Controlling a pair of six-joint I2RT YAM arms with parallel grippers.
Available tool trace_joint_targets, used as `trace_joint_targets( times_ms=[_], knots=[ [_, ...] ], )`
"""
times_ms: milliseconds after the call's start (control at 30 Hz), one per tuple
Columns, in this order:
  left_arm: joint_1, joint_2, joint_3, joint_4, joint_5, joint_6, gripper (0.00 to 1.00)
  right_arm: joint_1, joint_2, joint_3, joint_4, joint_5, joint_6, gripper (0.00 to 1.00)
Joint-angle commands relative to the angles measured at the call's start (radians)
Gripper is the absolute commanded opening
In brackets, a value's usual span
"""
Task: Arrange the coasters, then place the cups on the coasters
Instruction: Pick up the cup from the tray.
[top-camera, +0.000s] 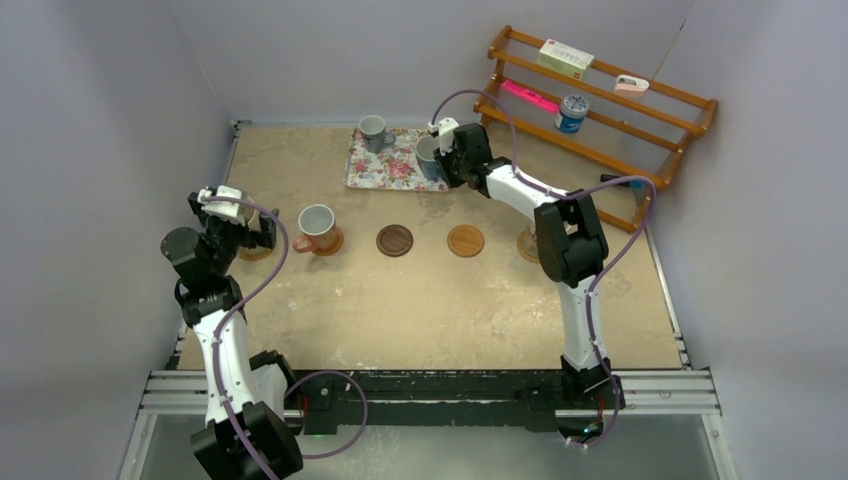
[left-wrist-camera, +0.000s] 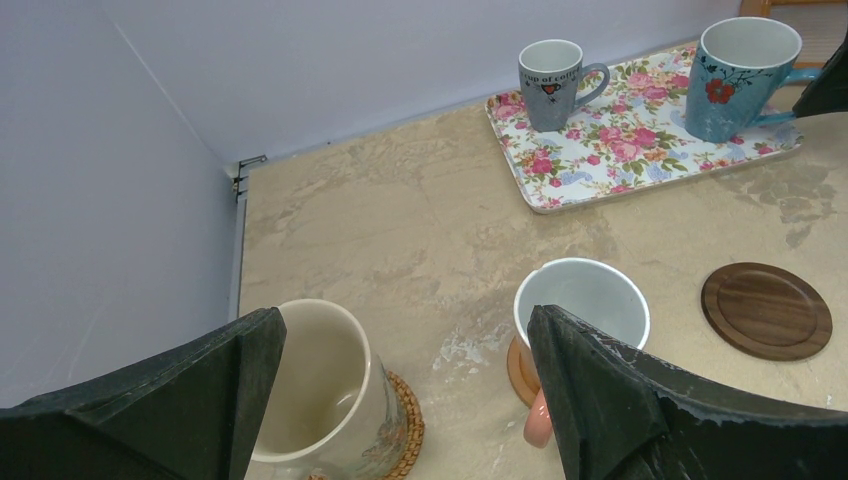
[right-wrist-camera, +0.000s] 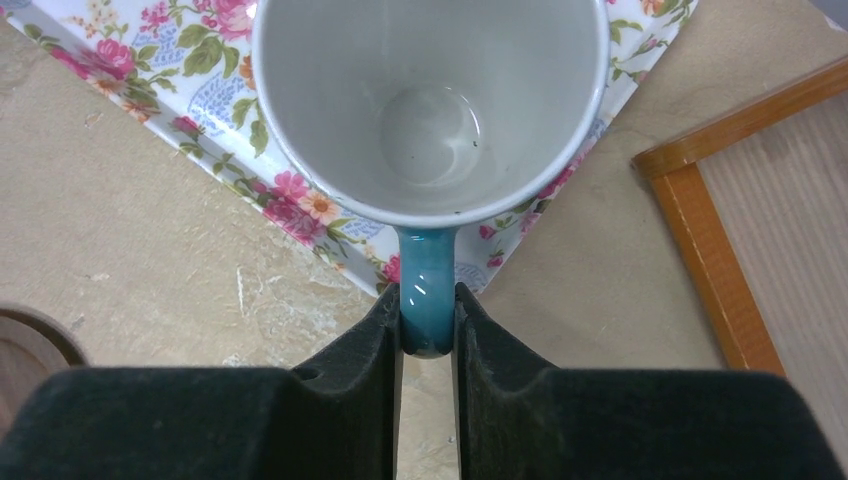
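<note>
cream mug (left-wrist-camera: 320, 395) on woven coaster (left-wrist-camera: 405, 425), left; red mug (top-camera: 317, 224) on tan coaster (top-camera: 336, 244); brown coaster (top-camera: 394, 240) and second tan coaster (top-camera: 465, 240) bare, centre; grey mug (top-camera: 372, 128) and blue mug (right-wrist-camera: 430, 110) top centre, blue's handle pinched by right fingers (right-wrist-camera: 345, 400).

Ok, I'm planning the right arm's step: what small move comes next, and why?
Probably lift straight up: the right hand is shut on the handle of the blue mug, which stands on the floral tray, while the brown coaster and orange coaster lie bare.
</note>
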Motion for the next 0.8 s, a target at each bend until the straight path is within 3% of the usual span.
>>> trace_joint_targets(
  times_ms=[0,467,767],
  knots=[
    [0.004,-0.009,-0.009,0.042,0.018,-0.014,1.00,0.004,-0.056,-0.007,0.025,-0.021,-0.005,0.18],
    [0.004,-0.006,-0.007,0.042,0.020,-0.016,1.00,0.004,-0.110,-0.030,0.057,-0.026,-0.015,0.04],
    [0.004,-0.006,-0.008,0.042,0.020,-0.016,1.00,-0.009,-0.177,-0.052,0.076,-0.046,-0.008,0.00]
  ],
)
